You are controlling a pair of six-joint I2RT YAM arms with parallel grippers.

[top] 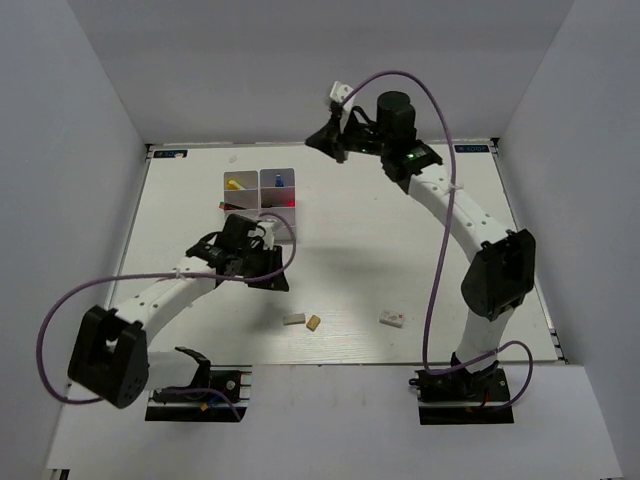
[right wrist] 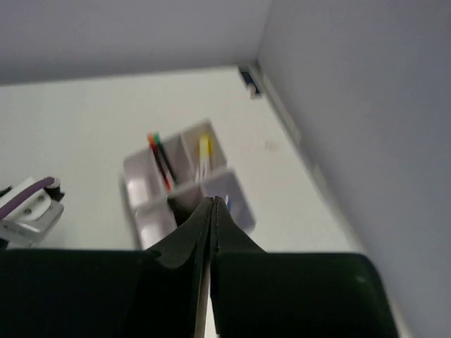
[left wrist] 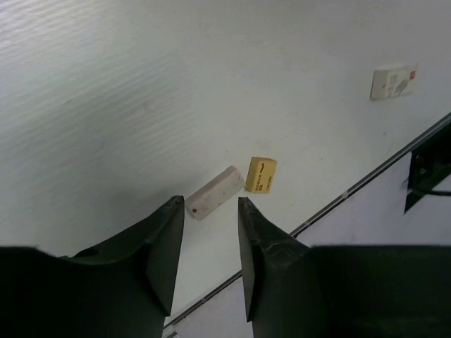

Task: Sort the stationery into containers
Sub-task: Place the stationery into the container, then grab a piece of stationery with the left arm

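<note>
Nearest the arms' bases, three erasers are lying loose on the table [top: 420, 250], well short of the organiser. A white eraser [top: 293, 319] and a tan eraser [top: 314, 322] are sitting just beside each other (from the left wrist view I cannot tell whether their corners are touching). A second white eraser with a red mark [top: 392, 319] is lying apart to their right.

Just beyond that pair, the left arm [top: 165, 295] is reaching out low over the table. Its jaws are standing partly open with nothing between them, and its wrist camera is looking past them at the white and tan erasers on the bare surface.

Farther back, the white organiser [top: 259, 190] is standing left of the table's middle, its near compartments hidden under the left arm's wrist. In the compartments that show, yellow-tipped markers [top: 235, 185] are resting in one and a blue-capped bottle [top: 279, 181] in the next. The right wrist view is also showing two dark markers [right wrist: 161, 158], one red-capped and one green-capped, leaning in a compartment beside the yellow-tipped ones.

Farthest off, the right arm [top: 470, 225] is stretching up over the table's far edge. Its jaws are pressed tight together, gripping nothing, high above the organiser.
</note>
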